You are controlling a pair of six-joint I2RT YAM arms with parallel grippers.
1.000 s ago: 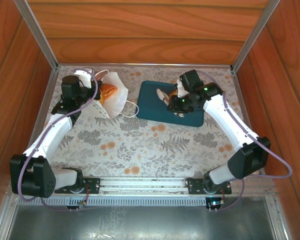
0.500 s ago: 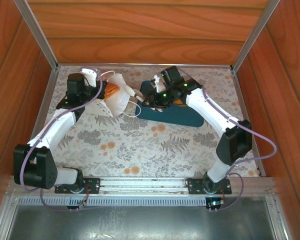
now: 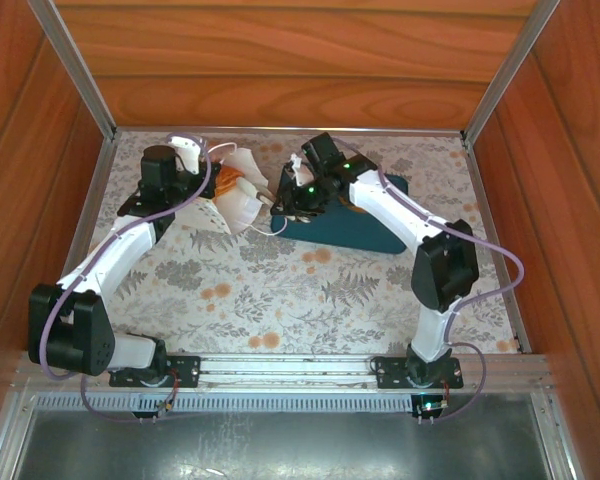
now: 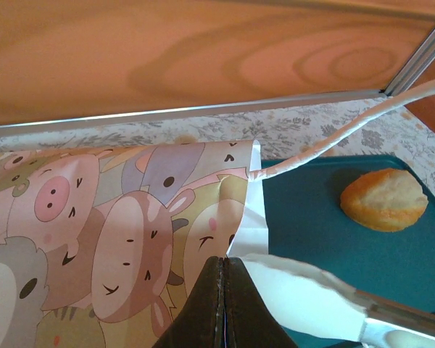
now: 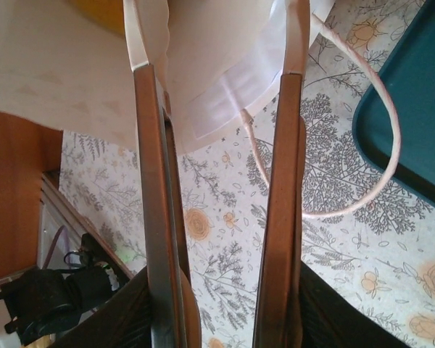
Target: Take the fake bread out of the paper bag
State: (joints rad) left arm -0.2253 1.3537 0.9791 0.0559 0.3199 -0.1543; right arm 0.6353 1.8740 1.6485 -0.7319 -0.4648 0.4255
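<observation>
The fake bread is in two places. One golden-brown piece (image 3: 224, 183) shows inside the mouth of the paper bag (image 3: 238, 195). One pale, orange-edged roll (image 4: 384, 199) lies on the teal tray (image 3: 365, 230), apart from the bag.

The bag is tipped over at the far left of the floral tabletop (image 3: 280, 290), with its mouth turned toward the tray. One face is printed with cartoon animals. A thin white loop handle (image 5: 380, 138) trails onto the tabletop between bag and tray.

The left tool (image 4: 223, 268) is clenched, and its dark jaws appear to pinch the bag's paper near the mouth edge. The right tool (image 5: 216, 32) holds a pair of tongs. Their two long arms are spread with nothing between them, and their white tips are at the bag's opening.

The task looks partly done, since at least one piece is left to take out.

Several things could go wrong from here:
- The spread tongs could catch the paper wall instead of the bread, crumpling or tearing it.
- A tong arm could hook the loose handle and drag the bag.
- The left pinch is on thin paper, so a hard pull could slide the bag free.
- The rounded piece could slip from a shallow grasp.
</observation>
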